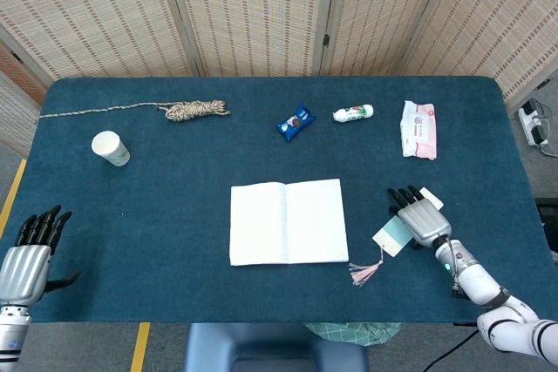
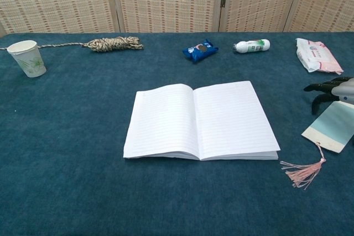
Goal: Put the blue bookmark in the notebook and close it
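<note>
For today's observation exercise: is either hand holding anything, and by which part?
Nothing is clearly held. The right hand lies over the bookmark with no visible grip; the left hand is empty.

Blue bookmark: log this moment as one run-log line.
right hand over blue bookmark, grasp unclear | bookmark flat on table right of notebook | notebook open | left hand idle, open

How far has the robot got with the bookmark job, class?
Nothing is finished yet. The notebook lies open on the table, its pages bare. The right hand is over the blue bookmark, which lies flat beside the notebook, not visibly gripped. Still to do: grasp it, lay it on a page, close the notebook. The left hand waits apart.
</note>
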Motion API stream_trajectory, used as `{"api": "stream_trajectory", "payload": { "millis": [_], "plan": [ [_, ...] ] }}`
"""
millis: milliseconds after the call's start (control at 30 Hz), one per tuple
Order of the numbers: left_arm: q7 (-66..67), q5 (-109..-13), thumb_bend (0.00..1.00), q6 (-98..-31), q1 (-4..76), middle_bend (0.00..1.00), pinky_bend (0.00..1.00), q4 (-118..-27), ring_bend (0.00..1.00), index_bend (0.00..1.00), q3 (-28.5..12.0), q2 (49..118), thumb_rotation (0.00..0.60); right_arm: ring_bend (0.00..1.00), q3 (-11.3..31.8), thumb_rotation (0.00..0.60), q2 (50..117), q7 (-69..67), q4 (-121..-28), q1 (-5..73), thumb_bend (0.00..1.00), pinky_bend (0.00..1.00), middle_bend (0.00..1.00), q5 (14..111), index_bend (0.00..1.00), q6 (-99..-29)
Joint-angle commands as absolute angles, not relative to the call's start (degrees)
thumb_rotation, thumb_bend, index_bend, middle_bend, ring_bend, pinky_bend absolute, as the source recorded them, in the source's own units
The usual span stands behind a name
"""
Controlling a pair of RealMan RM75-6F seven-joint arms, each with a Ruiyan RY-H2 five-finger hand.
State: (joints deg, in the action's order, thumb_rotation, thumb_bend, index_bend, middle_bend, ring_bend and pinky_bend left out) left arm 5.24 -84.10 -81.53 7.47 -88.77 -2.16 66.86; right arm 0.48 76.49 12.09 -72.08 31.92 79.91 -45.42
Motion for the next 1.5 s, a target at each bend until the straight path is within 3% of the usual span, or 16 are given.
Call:
{"api": "stream_trajectory", "payload": {
  "millis": [33,300,633,900,1167,1500],
  "plan": [
    [5.3,-84.1,0.14,-81.6,7.5,0.00,0.00,-88.9,0.00,0.04,-2.2,66.8,0.600,0.00,0.4,0.600,76.6,12.3,-71.9,32.1,0.12,0.00,0.00,79.6,0.32,-45.2],
    [5.3,-84.2,0.14,-81.8,7.4,0.00,0.00,-89.0,0.00,0.04,-2.1,66.8,0.600,0.00,0.0,0.600,77.1,13.0,-71.3,32.2,0.13,0.00,0.00,79.0,0.35,-45.2],
    [5.4,-84.2,0.14,-81.7,7.4,0.00,0.00,-88.9,0.00,0.04,-2.1,66.8,0.600,0.01,-0.4,0.600,77.5,12.1,-70.4,31.1,0.14,0.00,0.06,81.7,0.53,-50.3],
    [5.2,-84.2,0.14,-81.9,7.4,0.00,0.00,-88.9,0.00,0.04,-2.1,66.8,0.600,0.01,-0.5,0.600,77.3,11.4,-71.2,30.8,0.14,0.00,0.07,83.5,0.54,-52.9],
    [5.4,-84.0,0.14,-81.8,7.4,0.00,0.00,-88.9,0.00,0.04,-2.2,67.0,0.600,0.03,-0.2,0.600,77.6,12.3,-69.4,32.1,0.14,0.00,0.08,95.3,0.54,-65.4],
    [4.8,-83.6,0.14,-81.8,7.4,0.00,0.00,-89.1,0.00,0.04,-2.4,66.9,0.600,0.03,-0.9,0.600,77.8,8.5,-71.2,38.6,0.14,0.00,0.08,107.7,0.53,-71.0]
  ]
}}
